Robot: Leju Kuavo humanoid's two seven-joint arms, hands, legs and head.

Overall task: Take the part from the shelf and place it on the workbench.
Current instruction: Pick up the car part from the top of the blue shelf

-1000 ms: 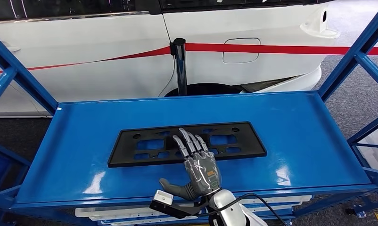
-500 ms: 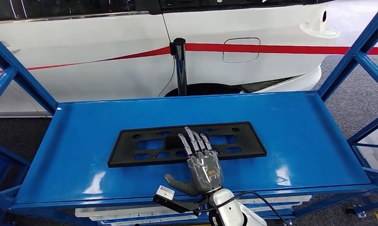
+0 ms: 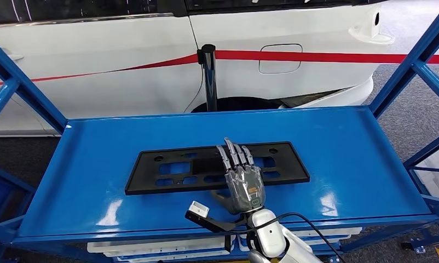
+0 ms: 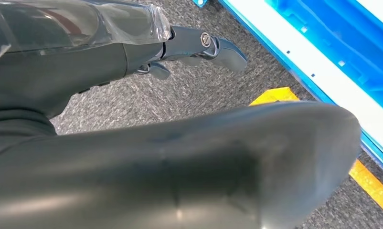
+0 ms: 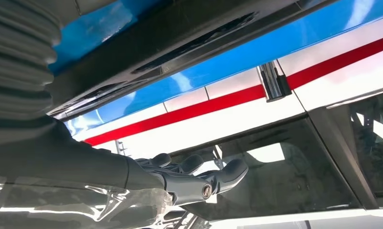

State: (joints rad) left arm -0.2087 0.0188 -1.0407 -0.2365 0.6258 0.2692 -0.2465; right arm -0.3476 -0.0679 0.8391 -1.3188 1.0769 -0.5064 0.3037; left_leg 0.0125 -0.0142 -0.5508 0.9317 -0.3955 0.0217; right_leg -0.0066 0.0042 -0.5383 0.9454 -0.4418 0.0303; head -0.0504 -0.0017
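The robot's right hand (image 3: 244, 186) reaches over the black part (image 3: 173, 170) at the centre of the head view, fingers (image 3: 235, 154) straight and spread across its right half, gripping nothing. The part lies flat on the blue shelf (image 3: 359, 159). Its left hand (image 4: 146, 43) hangs released above grey carpet. A white car (image 3: 124, 60) fills the upper frame.

The shelf (image 3: 365, 159) looks like blue painted metal, smooth and glossy, with bright glare patches. The part (image 3: 168, 170) on it is black plastic, matt. The right hand (image 3: 243, 183) is grey with a clear shiny film over its back. The car (image 3: 124, 60) behind has glossy white paint. The floor (image 4: 180, 100) is rough grey carpet.
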